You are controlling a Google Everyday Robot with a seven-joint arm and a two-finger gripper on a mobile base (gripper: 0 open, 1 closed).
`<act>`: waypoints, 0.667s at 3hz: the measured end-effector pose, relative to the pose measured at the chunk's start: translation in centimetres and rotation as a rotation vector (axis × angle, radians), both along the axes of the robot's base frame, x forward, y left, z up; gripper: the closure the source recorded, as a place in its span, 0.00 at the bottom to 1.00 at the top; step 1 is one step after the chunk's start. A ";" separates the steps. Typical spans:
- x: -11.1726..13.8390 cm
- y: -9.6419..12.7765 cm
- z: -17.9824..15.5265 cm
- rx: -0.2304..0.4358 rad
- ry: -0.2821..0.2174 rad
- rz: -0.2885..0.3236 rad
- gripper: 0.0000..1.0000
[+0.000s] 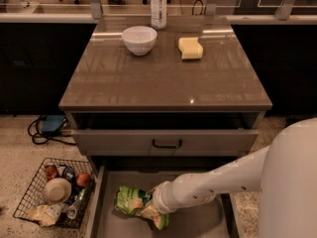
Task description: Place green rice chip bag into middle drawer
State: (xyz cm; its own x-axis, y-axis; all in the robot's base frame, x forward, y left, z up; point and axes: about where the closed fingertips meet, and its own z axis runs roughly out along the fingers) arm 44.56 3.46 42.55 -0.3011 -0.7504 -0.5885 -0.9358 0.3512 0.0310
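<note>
The green rice chip bag (130,200) is inside the open middle drawer (198,226), at its left half, crumpled and tilted just over the pale floor. My gripper (154,208) reaches into the drawer from the right on the white arm. It is opening at the bag's right end, and the bag folds around it. The wrist hides most of the gripper.
The drawer above, with a grey front and black handle (167,144), is pulled out slightly. On the counter stand a white bowl (139,38), a yellow sponge (190,48) and a bottle (158,5). A wire basket (54,192) of items sits on the floor to the left.
</note>
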 end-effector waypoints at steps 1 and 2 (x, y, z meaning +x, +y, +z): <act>0.0 0.1 0.0 0.000 0.001 0.001 0.36; -0.1 0.1 -0.1 0.001 0.002 0.003 0.13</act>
